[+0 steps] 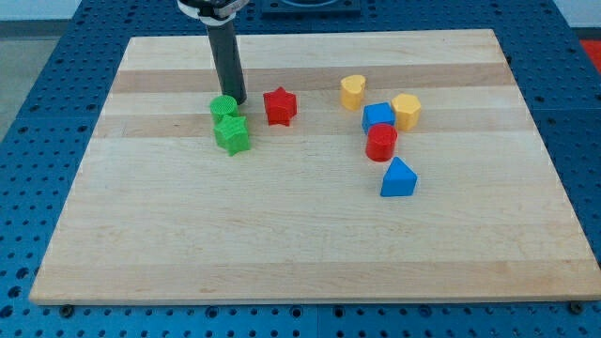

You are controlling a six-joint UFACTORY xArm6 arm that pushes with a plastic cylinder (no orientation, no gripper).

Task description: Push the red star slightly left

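Note:
The red star [280, 106] lies on the wooden board [300, 235], a little above its middle. My tip [235, 100] stands to the left of the red star, with a small gap between them. The tip is right beside the green cylinder [223, 108], at its upper right edge. A green star [231, 133] lies just below the green cylinder, touching it.
To the right of the red star lie a yellow heart [352, 90], a blue block [377, 117], a yellow hexagon [407, 111], a red cylinder [381, 143] and a blue triangular block [398, 177]. The blue perforated table [38, 113] surrounds the board.

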